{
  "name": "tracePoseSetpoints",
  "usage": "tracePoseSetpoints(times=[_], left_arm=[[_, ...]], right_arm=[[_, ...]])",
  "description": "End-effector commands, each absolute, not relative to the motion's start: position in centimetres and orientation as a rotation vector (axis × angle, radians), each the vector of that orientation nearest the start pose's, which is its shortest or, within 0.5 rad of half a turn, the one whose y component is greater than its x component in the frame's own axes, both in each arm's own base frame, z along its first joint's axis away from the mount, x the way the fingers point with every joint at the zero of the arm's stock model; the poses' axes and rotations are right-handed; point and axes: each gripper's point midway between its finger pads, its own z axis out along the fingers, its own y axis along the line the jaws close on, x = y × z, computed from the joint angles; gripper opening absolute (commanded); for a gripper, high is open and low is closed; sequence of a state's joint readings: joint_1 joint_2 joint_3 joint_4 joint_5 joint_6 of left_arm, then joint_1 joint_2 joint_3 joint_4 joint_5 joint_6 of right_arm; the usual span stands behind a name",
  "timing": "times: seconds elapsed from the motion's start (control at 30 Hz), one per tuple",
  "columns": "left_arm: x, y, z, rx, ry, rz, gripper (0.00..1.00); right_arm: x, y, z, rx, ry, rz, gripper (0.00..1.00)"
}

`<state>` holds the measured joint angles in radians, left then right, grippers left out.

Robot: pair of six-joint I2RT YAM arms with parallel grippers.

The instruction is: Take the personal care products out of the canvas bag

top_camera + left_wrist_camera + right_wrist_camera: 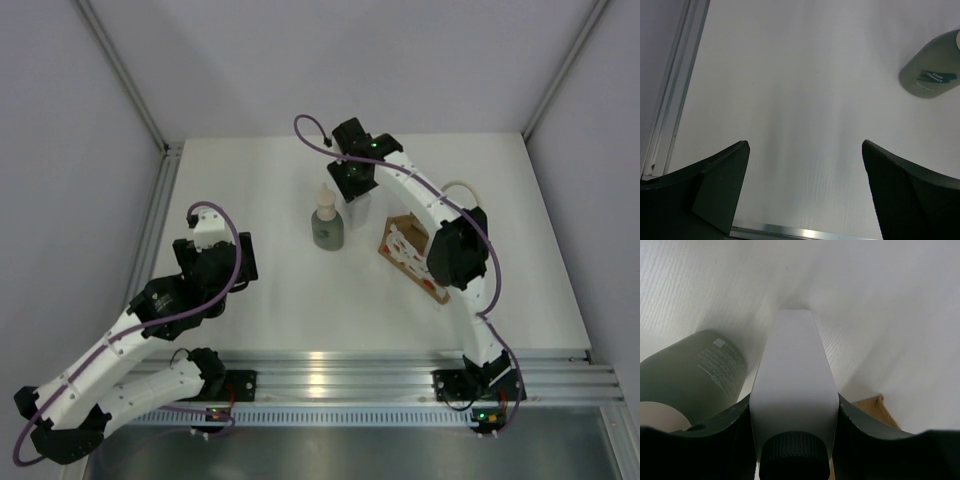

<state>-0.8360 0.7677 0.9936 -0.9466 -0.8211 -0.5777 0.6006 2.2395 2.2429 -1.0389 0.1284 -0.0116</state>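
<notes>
White bottle (792,385), pinched in right end effector (354,186) — arm (425,200) arched far forward

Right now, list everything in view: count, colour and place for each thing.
canvas bag: one, tan with a red-and-white print and a cream rope handle, right of centre, partly hidden.
pump bottle: one, grey-green with a beige pump top, standing mid-table, left of the canvas bag.
white bottle: one, white with a dark cap, just right of the pump bottle.
table: one, white, under everything.
left gripper: one, black, open and holding nothing, over bare table at the near left.
right gripper: one, black, shut on the white bottle.
</notes>
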Motion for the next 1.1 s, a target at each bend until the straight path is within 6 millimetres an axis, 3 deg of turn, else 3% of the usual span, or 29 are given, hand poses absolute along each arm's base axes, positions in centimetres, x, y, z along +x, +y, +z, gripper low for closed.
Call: tracePoseSetpoints(times=[0.0,0.17,0.5,0.53,0.57,0.63,0.67,0.73,0.77,0.83,0.87,0.9,0.93,0.97,1.03,1.07], left_arm=[[21.3,-6.5,24.6,-0.152,2.022,0.075,0.98],[21.3,-6.4,24.6,-0.156,2.021,0.077,0.98],[21.3,-6.4,24.5,-0.155,2.021,0.078,0.98],[21.3,-6.4,24.5,-0.156,2.021,0.078,0.98],[21.3,-6.5,24.5,-0.153,2.023,0.081,0.98],[21.4,-6.4,24.5,-0.156,2.022,0.086,0.98],[21.4,-6.4,24.5,-0.157,2.02,0.086,0.98],[21.4,-6.3,24.5,-0.16,2.018,0.088,0.98],[21.3,-6.2,24.7,-0.167,2.012,0.088,0.98],[21.3,-6.1,24.7,-0.172,2.007,0.091,0.98],[21.3,-5.9,24.8,-0.179,2.001,0.092,0.98],[21.3,-5.8,24.9,-0.183,1.998,0.093,0.98],[21.3,-5.8,25.0,-0.188,1.993,0.091,0.98],[21.2,-5.7,25.1,-0.192,1.989,0.087,0.98],[21.2,-5.6,25.1,-0.195,1.986,0.086,0.98],[21.2,-5.6,25.1,-0.197,1.985,0.084,0.98]], right_arm=[[46.5,29.8,20.2,-0.686,2.297,0.141,0.33],[46.5,29.8,21.6,-0.679,2.271,0.166,0.62],[46.0,28.7,24.5,-0.648,2.229,0.167,0.67],[46.0,27.9,24.8,-0.616,2.232,0.134,0.71],[45.6,27.4,26.3,-0.598,2.205,0.128,0.8],[45.1,26.6,27.1,-0.529,2.213,0.127,0.85],[44.5,26.0,28.9,-0.505,2.182,0.133,0.92],[43.8,24.9,29.9,-0.468,2.171,0.104,0.99],[43.1,23.9,31.9,-0.434,2.131,0.1,0.99],[43.0,22.0,32.5,-0.313,2.104,0.03,1.0],[42.0,20.7,34.8,-0.252,2.053,0.03,0.99],[41.9,19.5,35.6,-0.178,2.019,-0.008,0.99],[41.3,18.7,33.9,-0.132,2.05,-0.025,0.99],[39.8,17.7,35.4,-0.099,2.011,0.007,0.99],[38.4,18.0,33.8,-0.098,2.027,0.08,0.99],[37.0,17.4,35.0,-0.072,1.995,0.125,0.99]])
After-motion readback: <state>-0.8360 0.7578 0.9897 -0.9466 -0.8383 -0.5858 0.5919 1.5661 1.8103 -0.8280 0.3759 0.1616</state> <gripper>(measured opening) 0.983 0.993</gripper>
